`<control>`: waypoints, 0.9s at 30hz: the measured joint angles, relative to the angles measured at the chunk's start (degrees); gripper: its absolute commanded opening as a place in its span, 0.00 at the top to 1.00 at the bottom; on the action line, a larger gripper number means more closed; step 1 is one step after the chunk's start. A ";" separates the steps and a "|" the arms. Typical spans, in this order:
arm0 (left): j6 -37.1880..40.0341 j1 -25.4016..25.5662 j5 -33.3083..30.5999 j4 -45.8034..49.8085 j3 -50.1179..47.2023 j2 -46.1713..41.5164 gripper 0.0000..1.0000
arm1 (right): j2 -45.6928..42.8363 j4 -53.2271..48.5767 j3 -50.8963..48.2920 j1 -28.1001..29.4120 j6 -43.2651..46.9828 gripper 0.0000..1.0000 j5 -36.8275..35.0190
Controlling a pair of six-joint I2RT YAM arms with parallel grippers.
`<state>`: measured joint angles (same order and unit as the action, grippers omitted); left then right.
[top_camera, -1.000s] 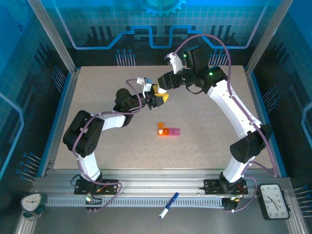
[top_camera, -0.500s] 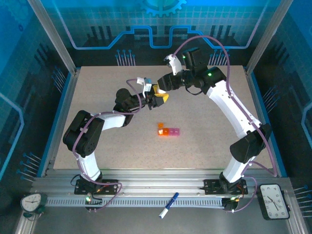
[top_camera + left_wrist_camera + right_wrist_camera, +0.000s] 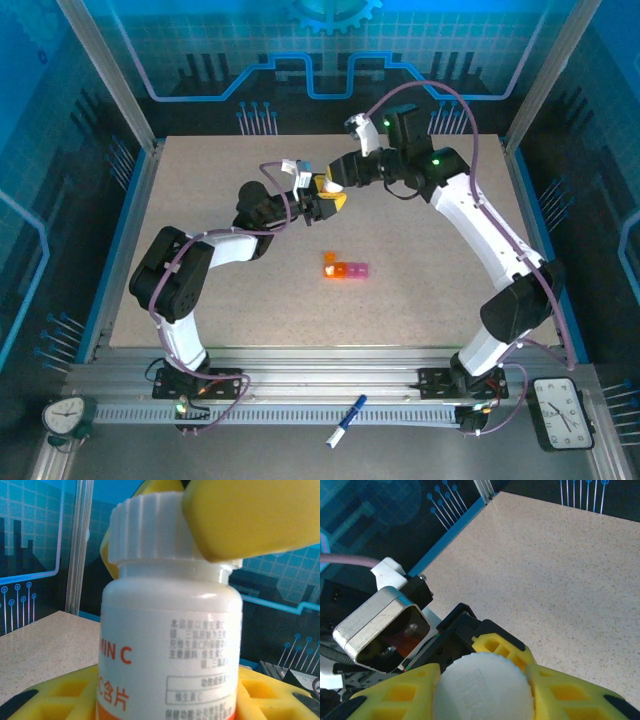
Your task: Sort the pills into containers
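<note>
A white pill bottle (image 3: 170,645) with orange print stands upright between the yellow fingers of my left gripper (image 3: 325,200), which is shut on its body. Its ribbed white cap (image 3: 482,687) sits between the yellow fingers of my right gripper (image 3: 336,184), which come from above and press on both sides of it. In the left wrist view one right fingertip (image 3: 250,515) lies against the cap (image 3: 150,527). The containers (image 3: 345,269), a short orange and pink strip of cells, lie on the table nearer the arms, apart from both grippers. The pills are hidden.
The speckled beige table (image 3: 200,190) is bounded by a blue rim and aluminium frame posts (image 3: 105,70). A pen (image 3: 345,420) lies on the front rail. Clocks (image 3: 565,410) stand at the front corners.
My right gripper's fingers have closed in onto the bottle cap, and its forearm has shifted slightly to the right. The left arm and the bottle have stayed put.
</note>
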<state>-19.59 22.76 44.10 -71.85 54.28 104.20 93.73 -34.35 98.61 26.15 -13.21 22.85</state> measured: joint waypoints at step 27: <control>0.00 -0.07 -0.04 -0.50 0.00 0.00 1.00 | -0.90 2.34 0.07 -1.05 -1.49 0.24 -1.09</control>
<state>-19.59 22.70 44.05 -72.36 54.28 104.20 92.84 -32.01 98.67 25.10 -14.70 21.76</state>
